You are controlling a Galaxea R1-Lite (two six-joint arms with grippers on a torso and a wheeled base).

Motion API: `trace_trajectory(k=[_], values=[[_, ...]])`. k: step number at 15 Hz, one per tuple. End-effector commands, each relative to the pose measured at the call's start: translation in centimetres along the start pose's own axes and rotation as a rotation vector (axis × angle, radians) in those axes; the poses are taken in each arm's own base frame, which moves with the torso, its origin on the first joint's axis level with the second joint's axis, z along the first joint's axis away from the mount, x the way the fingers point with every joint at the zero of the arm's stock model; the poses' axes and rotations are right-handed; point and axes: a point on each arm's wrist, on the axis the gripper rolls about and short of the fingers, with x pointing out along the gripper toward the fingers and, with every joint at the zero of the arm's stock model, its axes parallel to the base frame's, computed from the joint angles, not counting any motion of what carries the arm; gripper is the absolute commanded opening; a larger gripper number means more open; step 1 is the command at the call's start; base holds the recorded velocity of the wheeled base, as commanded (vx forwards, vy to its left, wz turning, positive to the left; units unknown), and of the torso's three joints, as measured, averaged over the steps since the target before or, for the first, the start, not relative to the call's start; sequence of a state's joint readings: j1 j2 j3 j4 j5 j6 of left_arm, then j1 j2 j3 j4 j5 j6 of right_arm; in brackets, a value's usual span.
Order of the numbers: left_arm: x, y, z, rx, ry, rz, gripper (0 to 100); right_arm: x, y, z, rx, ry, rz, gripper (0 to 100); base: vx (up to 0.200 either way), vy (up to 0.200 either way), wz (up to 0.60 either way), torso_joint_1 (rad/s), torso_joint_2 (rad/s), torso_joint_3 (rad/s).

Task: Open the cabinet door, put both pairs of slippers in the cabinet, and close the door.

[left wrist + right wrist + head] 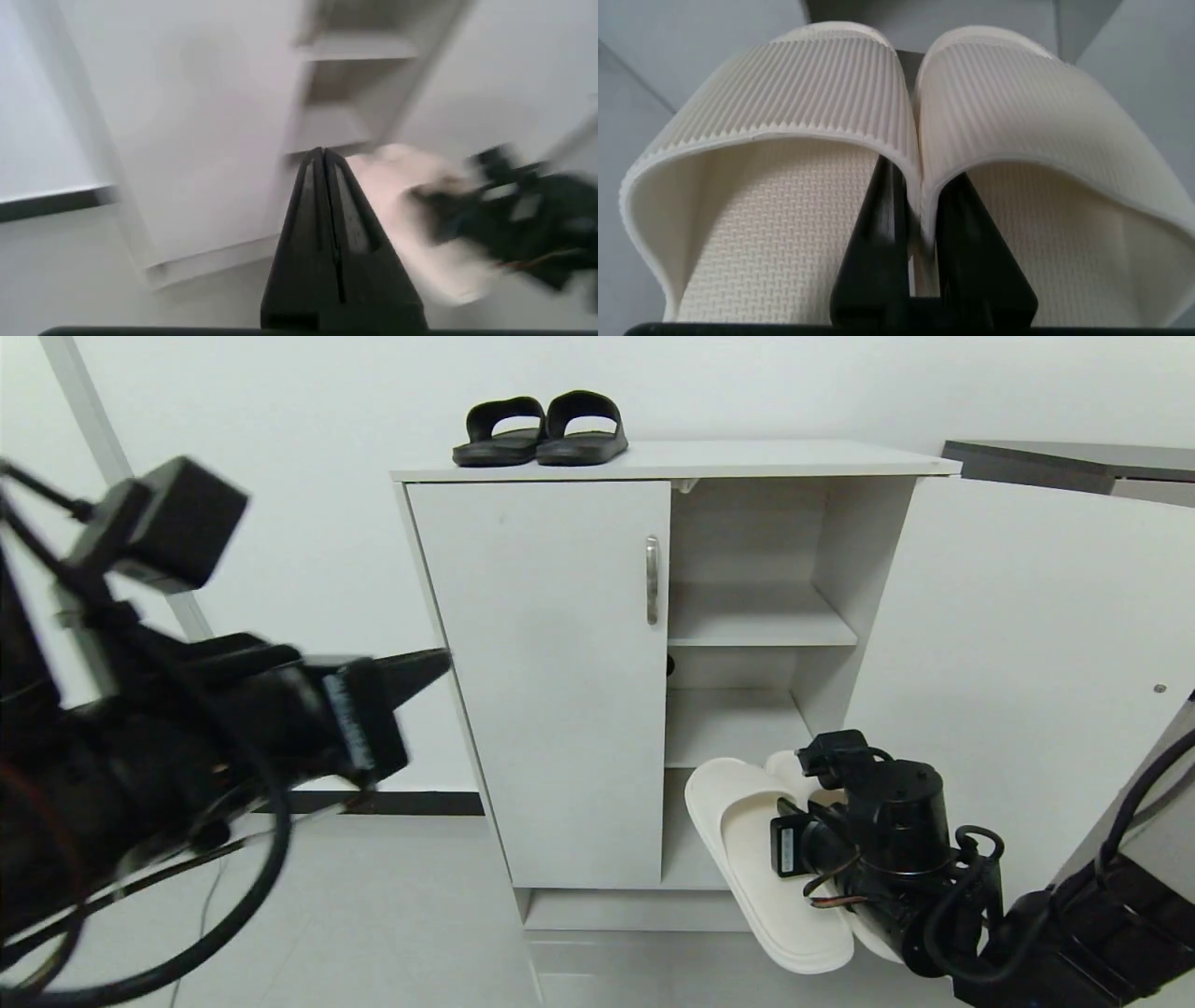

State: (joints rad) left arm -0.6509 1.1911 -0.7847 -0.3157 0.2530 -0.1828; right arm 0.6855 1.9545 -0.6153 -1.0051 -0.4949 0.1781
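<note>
Two white slippers (pixel 738 831) clamped, right end effector (pixel 920 201)

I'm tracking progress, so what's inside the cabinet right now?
The open right side of the cabinet shows two bare shelves. The left side is hidden behind the closed door; the white slippers in the right gripper cover part of the bottom compartment.

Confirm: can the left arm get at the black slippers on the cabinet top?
Probably yes. The black slippers sit uncovered on the cabinet top, near its left end. The left gripper, shut and empty, is beside the cabinet's left side, lower than the top; it would need to rise.
</note>
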Motion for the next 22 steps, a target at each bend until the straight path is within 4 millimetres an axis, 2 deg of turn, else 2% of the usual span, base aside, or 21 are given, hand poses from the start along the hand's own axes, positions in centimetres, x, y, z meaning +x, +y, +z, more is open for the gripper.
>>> trace_trajectory(k=[1,2,4,9,12,14,16,18,21,22], values=[[-8.8,4.7,-3.8,0.102,-0.091,0.288,0,0.5,-0.1,0.0,0.002,-0.003,-0.023,0,0.000,0.000,0.00,0.000,0.00,0.000],[-11.4,5.8,-5.6,0.105,-0.136,0.404,0,0.5,-0.1,0.1,0.004,-0.008,-0.030,0,0.000,0.000,0.00,0.000,0.00,0.000],[-14.8,6.7,-9.0,0.094,-0.184,0.533,0,0.5,-0.1,0.1,0.003,-0.007,-0.030,0,0.000,0.000,0.00,0.000,0.00,0.000],[-19.2,6.7,-15.9,0.123,-0.180,0.747,0,0.4,0.1,-0.1,-0.001,-0.003,-0.026,0,0.000,0.000,0.00,0.000,0.00,0.000],[-18.1,7.3,-18.4,0.137,-0.156,0.721,0,0.4,0.0,-0.3,-0.005,0.005,-0.029,0,0.000,0.000,0.00,0.000,0.00,0.000],[-17.7,7.2,-19.0,0.156,-0.137,0.593,0,0.4,0.0,-0.5,-0.008,0.010,-0.029,0,0.000,0.000,0.00,0.000,0.00,0.000],[-17.5,7.0,-20.0,0.152,-0.033,0.429,0,0.3,0.1,-0.5,-0.009,0.010,-0.024,0,0.000,0.000,0.00,0.000,0.00,0.000],[-17.4,6.7,-20.1,0.160,-0.015,0.282,0,0.1,0.3,-0.7,-0.014,0.014,-0.018,0,0.000,0.000,0.00,0.000,0.00,0.000],[-17.3,6.7,-20.0,0.157,0.000,0.295,0,0.1,0.4,-0.7,-0.016,0.013,-0.013,0,0.000,0.000,0.00,0.000,0.00,0.000],[-17.1,6.8,-20.0,0.150,0.021,0.383,0,0.0,0.5,-0.7,-0.017,0.014,-0.012,0,0.000,0.000,0.00,0.000,0.00,0.000]])
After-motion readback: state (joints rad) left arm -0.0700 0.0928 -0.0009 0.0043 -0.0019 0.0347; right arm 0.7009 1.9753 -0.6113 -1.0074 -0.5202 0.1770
